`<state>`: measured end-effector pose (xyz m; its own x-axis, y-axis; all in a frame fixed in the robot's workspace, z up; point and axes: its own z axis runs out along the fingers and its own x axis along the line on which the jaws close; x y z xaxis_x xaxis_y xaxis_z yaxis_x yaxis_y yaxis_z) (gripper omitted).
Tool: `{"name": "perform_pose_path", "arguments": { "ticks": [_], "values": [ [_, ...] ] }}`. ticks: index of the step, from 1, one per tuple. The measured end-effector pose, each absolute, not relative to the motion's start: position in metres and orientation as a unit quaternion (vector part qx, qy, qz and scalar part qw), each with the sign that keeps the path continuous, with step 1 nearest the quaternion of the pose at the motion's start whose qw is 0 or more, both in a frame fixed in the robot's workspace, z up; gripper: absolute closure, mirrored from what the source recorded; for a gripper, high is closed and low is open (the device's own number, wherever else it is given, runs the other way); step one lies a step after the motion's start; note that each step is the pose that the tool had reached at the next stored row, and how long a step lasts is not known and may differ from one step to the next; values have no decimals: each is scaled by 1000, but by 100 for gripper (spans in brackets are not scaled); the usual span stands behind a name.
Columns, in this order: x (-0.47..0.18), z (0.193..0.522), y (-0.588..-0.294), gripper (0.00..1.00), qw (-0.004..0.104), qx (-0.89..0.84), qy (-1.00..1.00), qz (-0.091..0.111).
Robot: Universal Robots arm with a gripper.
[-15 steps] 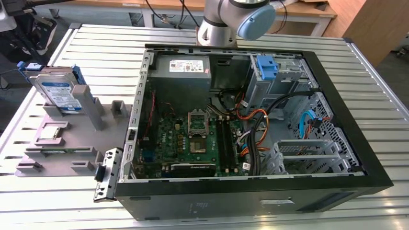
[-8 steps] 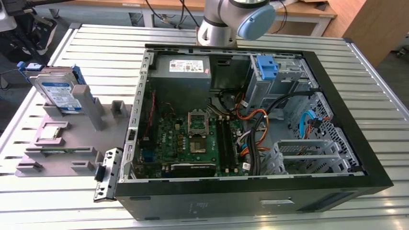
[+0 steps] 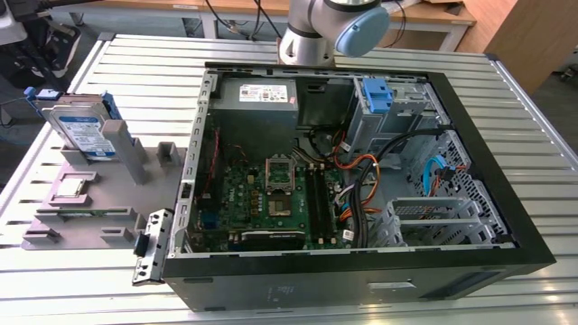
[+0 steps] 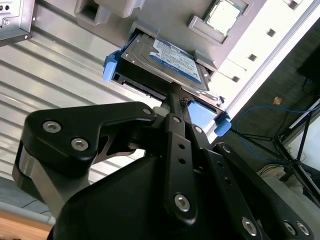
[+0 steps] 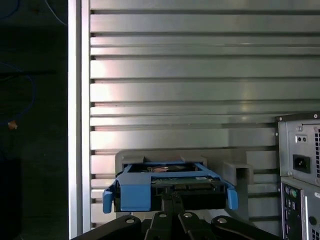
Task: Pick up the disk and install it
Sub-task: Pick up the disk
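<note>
A slatted metal tabletop carries an open case and, at the exterior view's left, a grey holder. The disk stands on edge in that holder, leaning slightly, with nothing touching it and well apart from the case.

In the second wrist view the pincer points at the disk's near end. Its tips look pressed together with nothing between them.

The pick is the step in hand, and none of it looks done. To do it well, the pincer would need to spread wider than the disk is thick before closing in. It should stay square to the exposed end. It should clamp across the flat metal faces, not on the blue carrier's springy side tabs. The lift should run straight along the holder's slot, because a tilt could jam the carrier against the grey walls.
</note>
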<state>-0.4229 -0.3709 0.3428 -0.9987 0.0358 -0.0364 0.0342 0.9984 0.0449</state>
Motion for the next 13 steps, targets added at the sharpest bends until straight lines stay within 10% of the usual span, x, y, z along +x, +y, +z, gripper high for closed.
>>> {"name": "perform_pose_path", "arguments": {
  "ticks": [13],
  "values": [
    [-423, 342, -371, 89, 17, -67, 997, 24]
  ]
}}
